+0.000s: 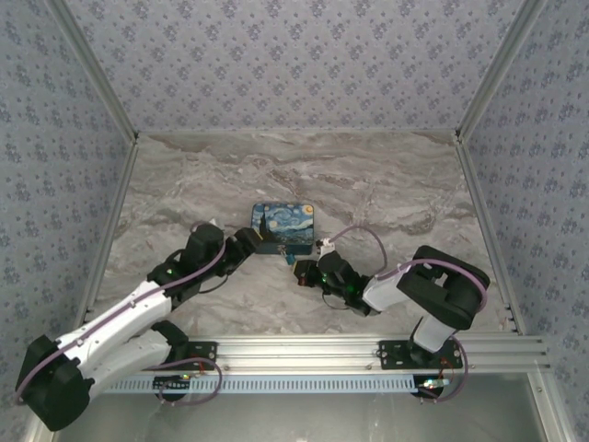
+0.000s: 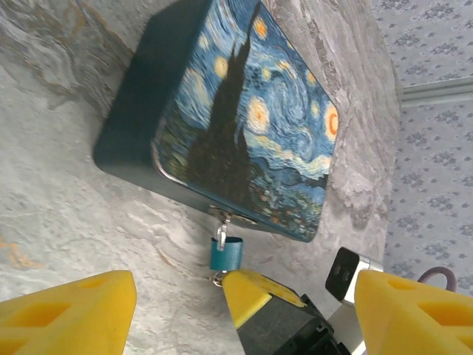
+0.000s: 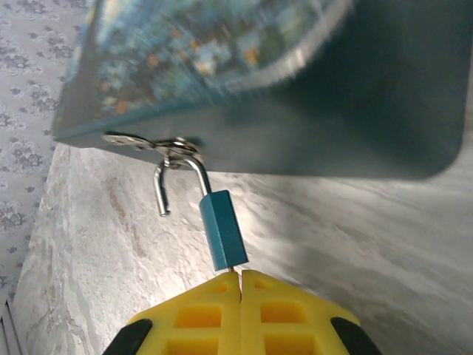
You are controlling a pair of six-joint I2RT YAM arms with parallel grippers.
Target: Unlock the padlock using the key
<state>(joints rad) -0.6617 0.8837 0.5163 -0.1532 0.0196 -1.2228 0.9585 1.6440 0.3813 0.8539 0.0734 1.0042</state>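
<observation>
The padlock (image 3: 223, 229) is a tiny teal block with a silver shackle, hanging from the hasp of the blue starry-night box (image 3: 310, 118). Its shackle stands sprung, one end free beside the body. My right gripper (image 3: 241, 277) is shut on the key (image 3: 234, 269), of which a thin metal sliver shows entering the padlock's underside. From above, the right gripper (image 1: 304, 273) sits just in front of the padlock (image 1: 289, 258). My left gripper (image 2: 240, 288) is open, its yellow fingers (image 2: 66, 310) wide apart in front of the box (image 2: 244, 126), touching nothing; seen from above, the left gripper (image 1: 247, 244) is at the box's left front corner.
The box (image 1: 283, 227) lies mid-table on the marble top (image 1: 386, 193). Patterned walls close in the left, right and back sides. An aluminium rail (image 1: 368, 350) runs along the near edge by the arm bases.
</observation>
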